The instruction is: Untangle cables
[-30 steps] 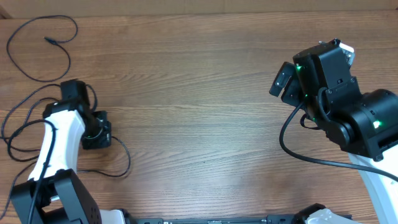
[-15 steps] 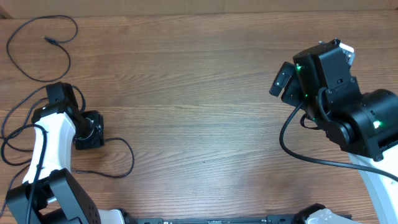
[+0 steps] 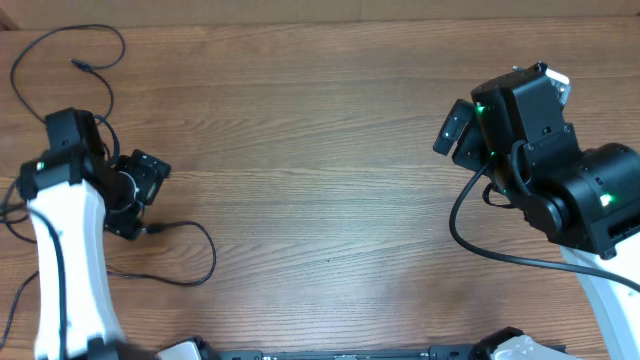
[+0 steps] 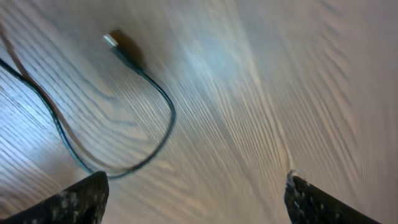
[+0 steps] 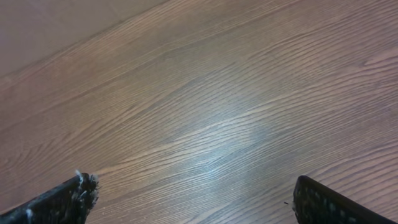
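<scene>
One cable [image 4: 169,102] just beyond left gripper [image 4: 196,198]

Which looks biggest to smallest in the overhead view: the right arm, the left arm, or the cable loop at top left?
1. Right arm, largest, though it may be raised nearer the camera.
2. Left arm.
3. Cable loop, smallest.

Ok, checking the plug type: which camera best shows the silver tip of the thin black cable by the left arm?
Left wrist: the silver-tipped plug of the thin black cable lies close and unobstructed, though slightly blurred. Overhead shows it as a tiny speck beside the left arm. Right wrist shows only wooden table.
</scene>
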Available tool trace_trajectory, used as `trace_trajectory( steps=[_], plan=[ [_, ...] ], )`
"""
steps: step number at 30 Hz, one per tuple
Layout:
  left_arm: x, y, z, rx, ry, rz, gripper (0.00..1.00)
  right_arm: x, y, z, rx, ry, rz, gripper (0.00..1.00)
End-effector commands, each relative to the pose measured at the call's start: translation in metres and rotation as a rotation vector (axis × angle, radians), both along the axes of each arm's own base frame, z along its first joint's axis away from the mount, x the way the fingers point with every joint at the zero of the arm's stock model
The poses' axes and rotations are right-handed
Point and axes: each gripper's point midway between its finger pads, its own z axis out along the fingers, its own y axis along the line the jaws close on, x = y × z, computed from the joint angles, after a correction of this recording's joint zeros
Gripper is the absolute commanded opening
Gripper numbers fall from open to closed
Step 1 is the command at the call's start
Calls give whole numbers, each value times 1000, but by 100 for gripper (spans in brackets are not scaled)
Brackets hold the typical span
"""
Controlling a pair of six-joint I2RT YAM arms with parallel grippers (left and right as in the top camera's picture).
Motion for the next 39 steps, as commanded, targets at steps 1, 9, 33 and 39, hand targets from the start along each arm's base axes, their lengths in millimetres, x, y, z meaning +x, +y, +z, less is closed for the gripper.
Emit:
trace_trajectory(
  steps=[1, 9, 33, 39],
  plan=[
    [-19, -30, 48, 64, -151, -237, 91, 0, -3, 1, -1, -8, -16, 100],
    [-84, -86, 90, 94, -283, -449, 95, 0, -3, 1, -1, -8, -16, 100],
    [-171, -105, 85, 93, -239, -631, 100, 0, -3, 1, -1, -8, -16, 100],
    [-137, -144, 101, 219, -638, -1113, 100, 0, -3, 1, -1, -8, -16, 100]
  ],
)
